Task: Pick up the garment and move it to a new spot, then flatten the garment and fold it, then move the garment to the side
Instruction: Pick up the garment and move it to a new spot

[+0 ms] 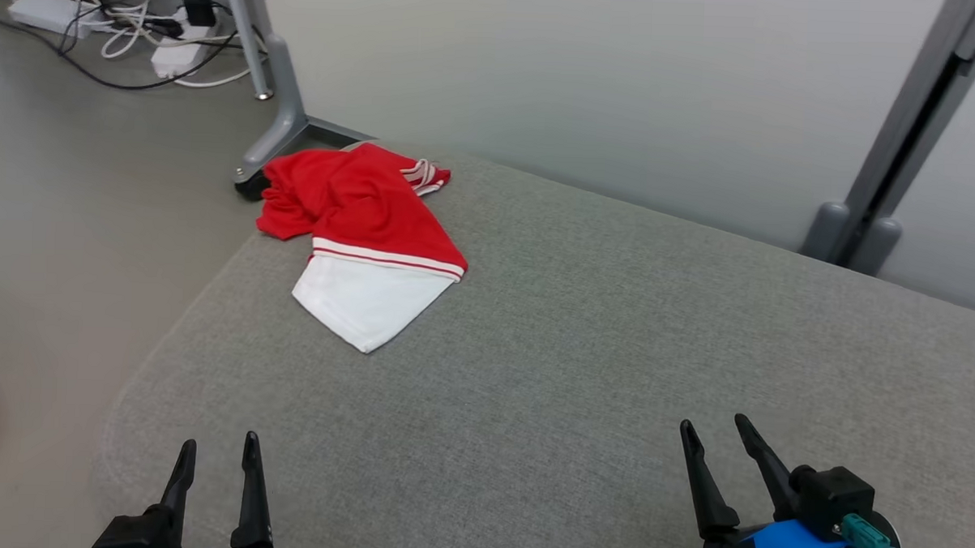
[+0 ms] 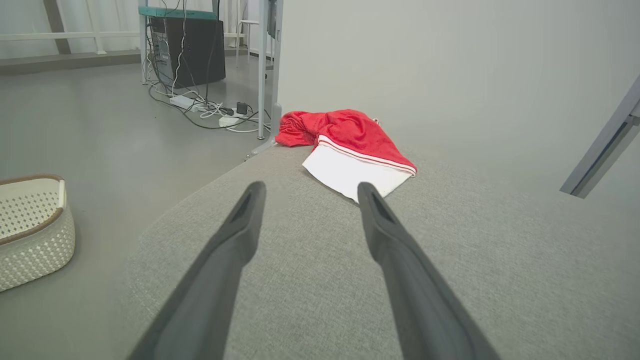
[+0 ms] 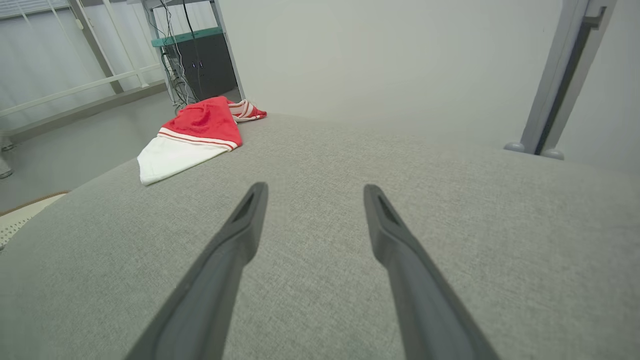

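Head view: garment (image 1: 360, 213) crumpled far left; left gripper (image 1: 219, 443) and right gripper (image 1: 713, 424) spread, empty, near; best pinch red folds.

Garment (image 1: 358, 221) crumpled at cushion (image 1: 581, 375) far-left corner, grippers apart.

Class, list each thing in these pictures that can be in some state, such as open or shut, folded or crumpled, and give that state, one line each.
garment: crumpled, not folded, lying untouched at the far left corner of the grey cushion.
left claw: open, holding nothing.
right claw: open, holding nothing.
basket: upright on the floor beside the cushion.
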Robot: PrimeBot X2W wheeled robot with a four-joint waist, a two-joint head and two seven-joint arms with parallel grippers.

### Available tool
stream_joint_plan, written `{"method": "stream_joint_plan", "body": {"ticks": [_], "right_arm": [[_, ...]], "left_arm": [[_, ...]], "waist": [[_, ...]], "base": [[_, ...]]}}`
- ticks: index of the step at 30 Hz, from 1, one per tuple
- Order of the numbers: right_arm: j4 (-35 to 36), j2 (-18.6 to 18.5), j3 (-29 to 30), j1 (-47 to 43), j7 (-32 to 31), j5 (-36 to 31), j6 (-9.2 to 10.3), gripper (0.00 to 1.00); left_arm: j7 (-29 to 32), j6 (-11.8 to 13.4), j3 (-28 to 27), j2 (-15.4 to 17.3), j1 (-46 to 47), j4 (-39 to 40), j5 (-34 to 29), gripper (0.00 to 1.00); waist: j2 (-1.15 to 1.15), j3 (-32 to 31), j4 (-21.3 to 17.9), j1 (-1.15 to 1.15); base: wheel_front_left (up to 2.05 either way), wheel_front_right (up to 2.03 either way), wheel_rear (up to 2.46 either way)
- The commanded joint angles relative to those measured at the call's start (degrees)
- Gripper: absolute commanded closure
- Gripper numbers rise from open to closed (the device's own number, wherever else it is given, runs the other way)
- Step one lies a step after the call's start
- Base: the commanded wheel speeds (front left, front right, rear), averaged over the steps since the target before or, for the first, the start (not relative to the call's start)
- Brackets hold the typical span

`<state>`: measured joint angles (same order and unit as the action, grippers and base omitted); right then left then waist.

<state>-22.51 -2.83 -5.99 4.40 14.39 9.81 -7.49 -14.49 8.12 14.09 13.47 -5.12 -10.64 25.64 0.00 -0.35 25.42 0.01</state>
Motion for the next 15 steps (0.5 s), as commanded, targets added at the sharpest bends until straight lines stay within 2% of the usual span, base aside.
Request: {"method": "stream_joint_plan", "body": {"ticks": [1, 10, 15], "right_arm": [[0.0, -0.1, -0.3, 0.2, 0.0, 0.6, -0.01, 0.0], [0.8, -0.1, -1.2, 1.7, -0.4, 0.5, -0.01, 0.0], [2.5, -0.1, -0.6, 3.6, -1.2, -1.1, -0.01, 0.0]], "left_arm": [[0.1, 0.2, 0.0, 0.3, -0.4, 0.4, 0.0, 0.0], [0.1, 0.8, -1.0, 0.9, -0.4, 1.8, 0.7, 0.0], [0.5, 0.8, -4.3, 4.6, 3.3, 4.4, 0.9, 0.0]], "waist": [[0.0, 1.0, 1.6, -0.01], [0.0, 1.7, 1.6, -0.01], [0.0, 3.4, 0.1, -0.01]], "base": [[0.0, 0.0, 0.0], [0.0, 0.0, 0.0], [0.0, 0.0, 0.0]]}}
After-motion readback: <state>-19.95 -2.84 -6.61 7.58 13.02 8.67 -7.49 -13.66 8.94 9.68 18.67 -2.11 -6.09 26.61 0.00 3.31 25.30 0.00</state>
